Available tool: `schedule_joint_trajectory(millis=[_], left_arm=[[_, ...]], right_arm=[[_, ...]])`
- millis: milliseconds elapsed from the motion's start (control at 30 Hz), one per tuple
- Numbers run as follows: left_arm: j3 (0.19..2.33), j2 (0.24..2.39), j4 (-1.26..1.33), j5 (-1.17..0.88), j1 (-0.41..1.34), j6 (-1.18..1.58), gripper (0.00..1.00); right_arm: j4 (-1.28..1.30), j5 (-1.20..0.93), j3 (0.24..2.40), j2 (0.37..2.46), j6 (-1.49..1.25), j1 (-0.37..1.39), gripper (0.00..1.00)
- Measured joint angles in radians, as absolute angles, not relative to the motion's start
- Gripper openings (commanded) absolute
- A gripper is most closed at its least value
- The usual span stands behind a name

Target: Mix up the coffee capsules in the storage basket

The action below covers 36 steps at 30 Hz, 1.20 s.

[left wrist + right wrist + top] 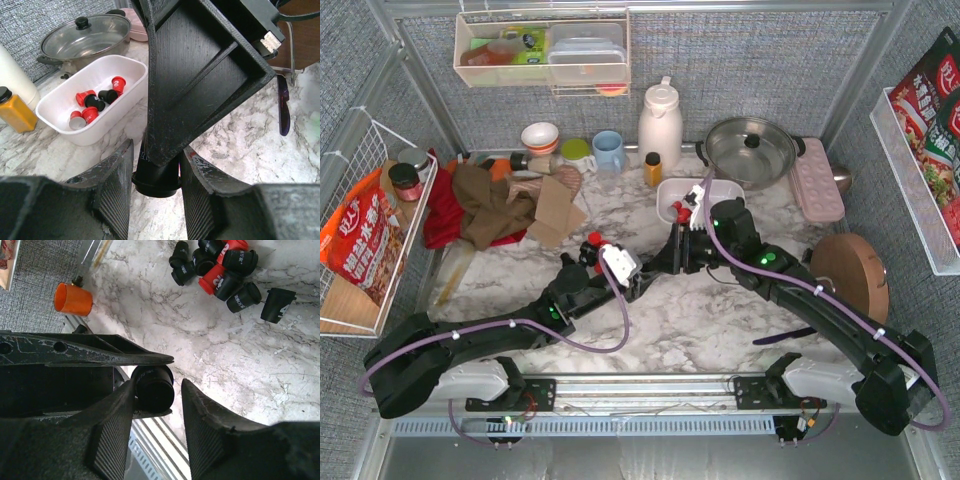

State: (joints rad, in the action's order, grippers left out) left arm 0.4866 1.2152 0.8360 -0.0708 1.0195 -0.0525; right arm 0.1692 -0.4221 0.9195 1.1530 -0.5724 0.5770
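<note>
Firmly pinched in the left gripper (156,165), a black capsule (156,182) also sits between the right gripper's (157,390) narrowly parted fingers (210,425). Red and black pods (95,102) lie in the storage basket (107,125) beyond.

Seen from the left wrist, a finger (200,75) of the right claw (157,384) hides most of the black pod (156,184). From above, the right arm (790,275) covers part of the tray (666,189), whose pods (677,208) are too small to count.
</note>
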Motion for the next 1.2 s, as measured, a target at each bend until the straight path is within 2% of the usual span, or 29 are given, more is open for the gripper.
schedule_joint_trajectory(millis=[133, 200, 433, 467, 533, 600, 767, 900, 1100, 1200], left_arm=[[0.487, 1.215, 0.835, -0.07, 1.019, -0.054, 0.44], [0.487, 1.215, 0.835, -0.06, 1.019, -0.056, 0.47], [0.487, 1.214, 0.835, -0.043, 1.02, -0.056, 0.68], [0.486, 1.211, 0.835, -0.037, 1.02, -0.056, 0.7], [0.481, 1.2, 0.836, -0.025, 1.02, -0.056, 0.81], [0.471, 1.189, 0.835, -0.021, 1.02, -0.056, 0.87], [0.437, 1.148, 0.83, 0.011, 1.02, -0.049, 0.89], [0.417, 1.114, 0.789, 0.08, 1.021, 0.001, 0.89], [0.416, 1.055, 0.644, 0.283, 1.02, 0.15, 0.96], [0.423, 1.021, 0.541, 0.397, 1.02, 0.219, 0.99]], right_arm=[[0.153, -0.423, 0.911, 1.151, -0.591, 0.577, 0.26], [0.144, -0.423, 0.91, 1.151, -0.595, 0.577, 0.23], [0.137, -0.407, 0.904, 1.153, -0.614, 0.577, 0.12], [0.137, -0.401, 0.902, 1.153, -0.615, 0.577, 0.12], [0.133, -0.391, 0.898, 1.153, -0.621, 0.577, 0.11], [0.131, -0.37, 0.896, 1.153, -0.621, 0.577, 0.1], [0.147, -0.287, 0.909, 1.152, -0.59, 0.569, 0.1], [0.171, -0.125, 0.947, 1.158, -0.502, 0.554, 0.1], [0.184, 0.146, 0.998, 1.262, -0.339, 0.492, 0.11], [0.162, 0.235, 1.056, 1.369, -0.268, 0.445, 0.16]])
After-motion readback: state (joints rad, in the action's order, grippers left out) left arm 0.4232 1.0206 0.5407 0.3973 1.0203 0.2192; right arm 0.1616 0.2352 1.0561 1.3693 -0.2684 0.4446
